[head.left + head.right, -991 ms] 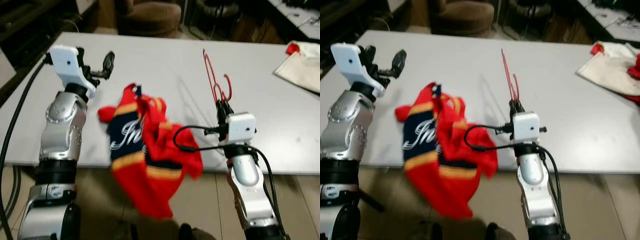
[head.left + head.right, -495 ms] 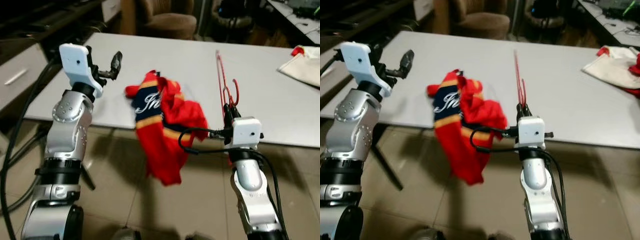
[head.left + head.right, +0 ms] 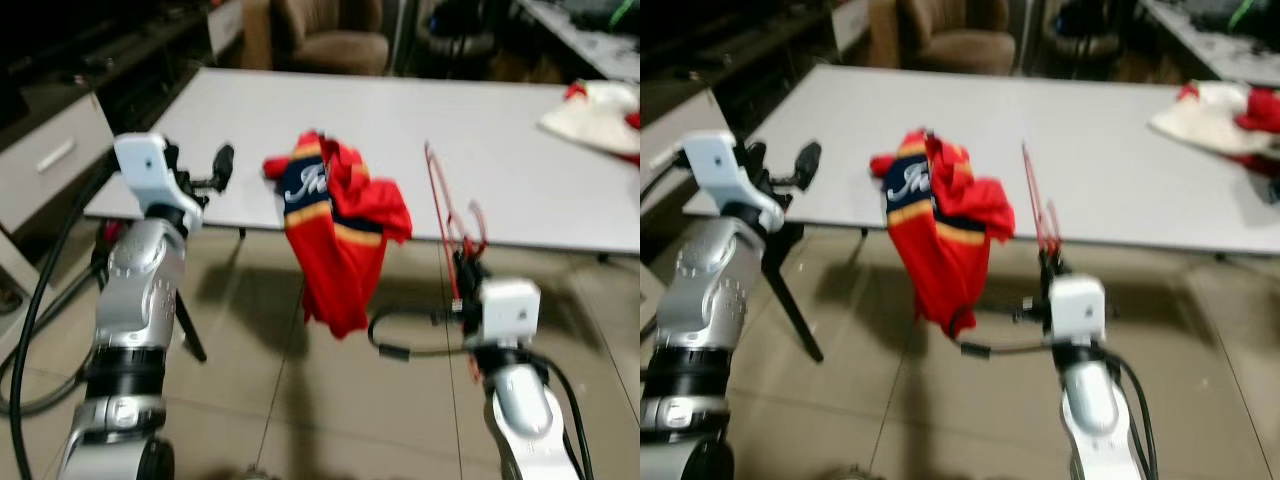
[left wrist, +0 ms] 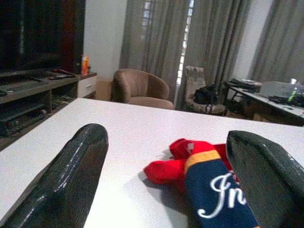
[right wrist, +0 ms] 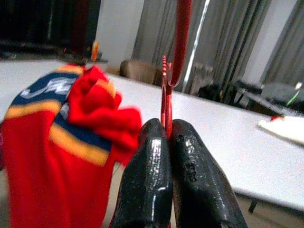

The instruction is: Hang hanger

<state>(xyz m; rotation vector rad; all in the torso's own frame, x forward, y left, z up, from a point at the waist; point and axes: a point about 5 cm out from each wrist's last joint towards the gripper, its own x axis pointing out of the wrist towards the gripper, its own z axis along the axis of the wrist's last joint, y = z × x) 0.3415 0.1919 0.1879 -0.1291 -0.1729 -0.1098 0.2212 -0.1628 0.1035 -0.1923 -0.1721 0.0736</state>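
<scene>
The right gripper (image 3: 462, 268) was up in front of the robot, near the right side of the scene, its two black fingers (image 5: 147, 180) pressed tight together on the thin red hanger (image 3: 447, 225), which stood nearly upright out of the fingertips and leaned a little to the left. A red shirt with dark blue and yellow bands (image 3: 338, 225) lay partly on the table, apart from the hanger, sagging below the near edge of the white table (image 3: 420, 120) toward the tiled floor (image 3: 300, 400). The left gripper (image 3: 210, 172) was raised at the left, short of the table's near-left corner, its fingers (image 4: 71, 175) spread wide and holding nothing. A brown armchair (image 3: 325, 35) stood beyond the table, and some white and red cloth (image 3: 600, 110) lay at the table's far right. The step in hand seemed to be carrying the empty hanger away from the table. No rail or hook was in sight, so the next move probably called for finding one, keeping the pinch firm so the hanger did not twist loose.
</scene>
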